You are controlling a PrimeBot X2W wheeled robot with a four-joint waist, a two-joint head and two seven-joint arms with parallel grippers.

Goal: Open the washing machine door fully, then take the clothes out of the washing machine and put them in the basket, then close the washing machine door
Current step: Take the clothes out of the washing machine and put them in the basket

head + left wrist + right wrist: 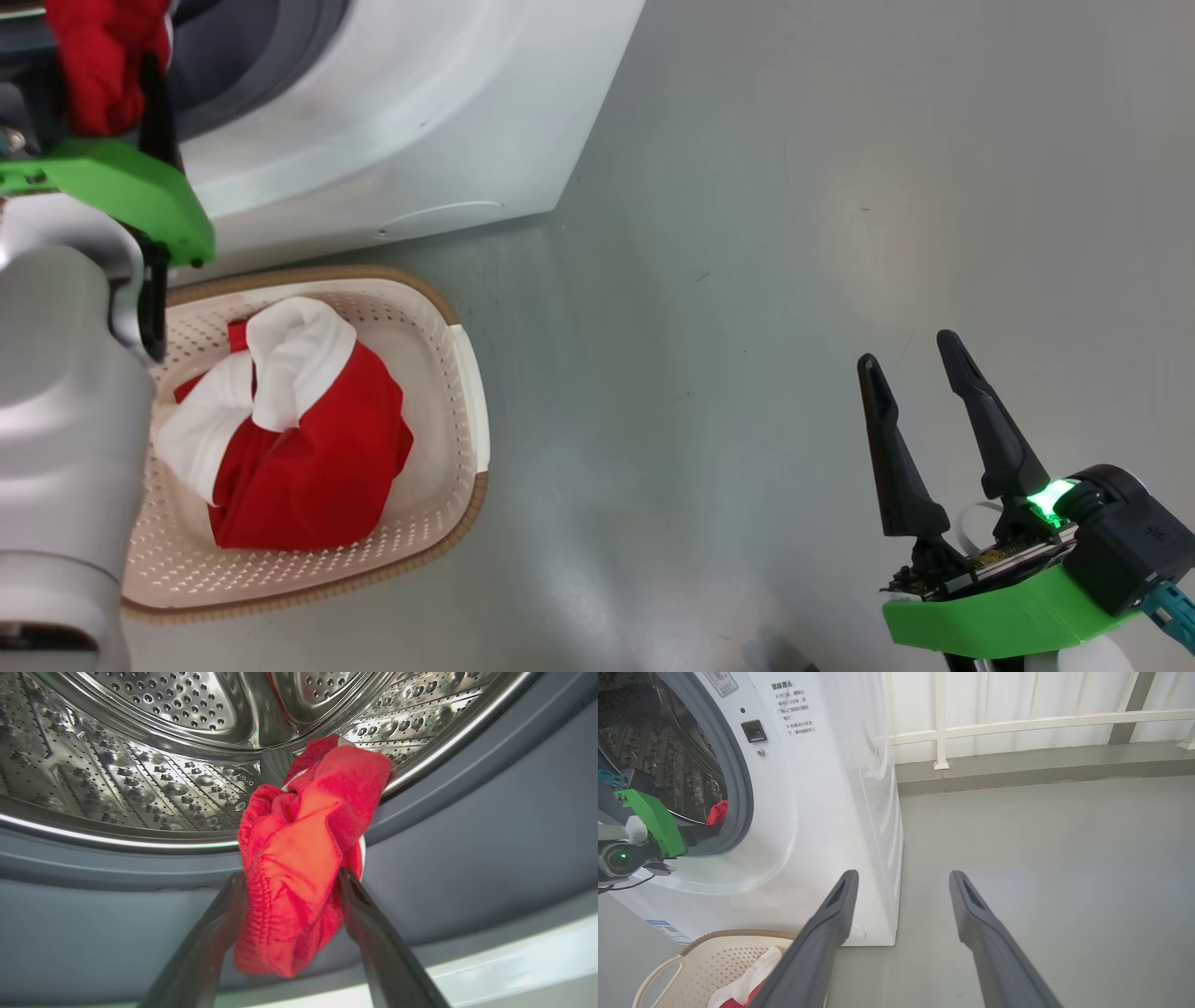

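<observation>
While the left gripper (292, 873) stands spread astride the red garment (308, 812) at the drum lip (117, 836), the basket (467, 392) lies just below it.

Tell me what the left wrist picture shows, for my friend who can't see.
A bunched red cloth sits between the two dark fingers of the left gripper, in front of the washing machine's grey rubber ring. Behind it curves the shiny, hole-dotted steel drum.

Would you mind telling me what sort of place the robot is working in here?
Probably a laundry area, perhaps a balcony: a big white front-loading washing machine stands on a smooth grey floor, with a white railing behind.
</observation>
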